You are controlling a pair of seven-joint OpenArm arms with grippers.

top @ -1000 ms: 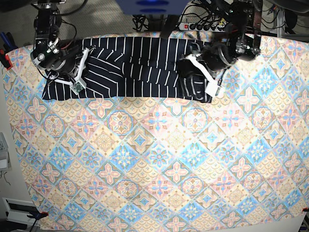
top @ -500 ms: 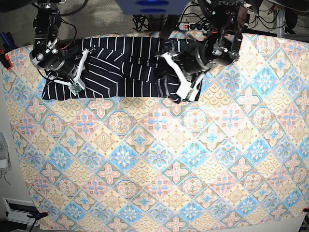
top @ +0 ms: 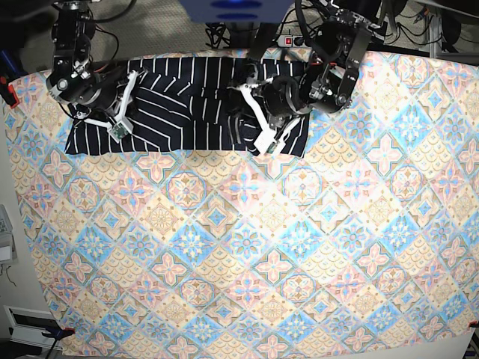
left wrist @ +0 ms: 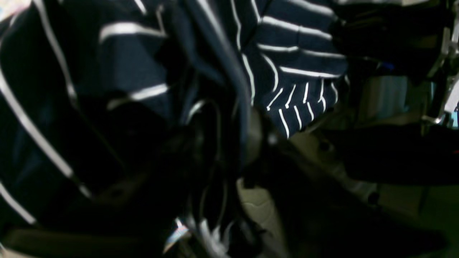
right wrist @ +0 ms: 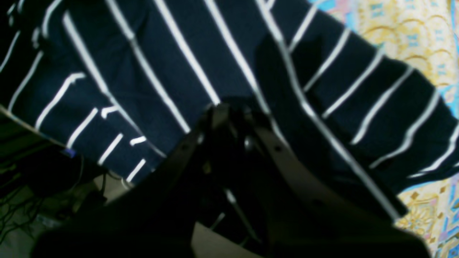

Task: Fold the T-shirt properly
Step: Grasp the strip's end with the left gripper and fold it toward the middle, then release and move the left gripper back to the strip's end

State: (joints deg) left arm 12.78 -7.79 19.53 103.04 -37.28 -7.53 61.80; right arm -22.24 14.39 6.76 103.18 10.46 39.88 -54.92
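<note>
Lying bunched along the tablecloth (top: 247, 247)'s 12 o'clock edge, the T-shirt (top: 187, 105) has no readable label, the left gripper (top: 263, 129) is opening over a fold of it, and the right gripper (top: 120, 112) is too dark and blurry to tell.

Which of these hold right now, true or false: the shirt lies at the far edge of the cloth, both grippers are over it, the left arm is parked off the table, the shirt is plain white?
1. The T-shirt lies along the far edge of the tablecloth. True.
2. The left gripper and right gripper are both over the shirt. True.
3. The left arm is parked off the table. False: it reaches over the shirt's middle.
4. The shirt is plain white. False: dark navy with thin white stripes.
</note>
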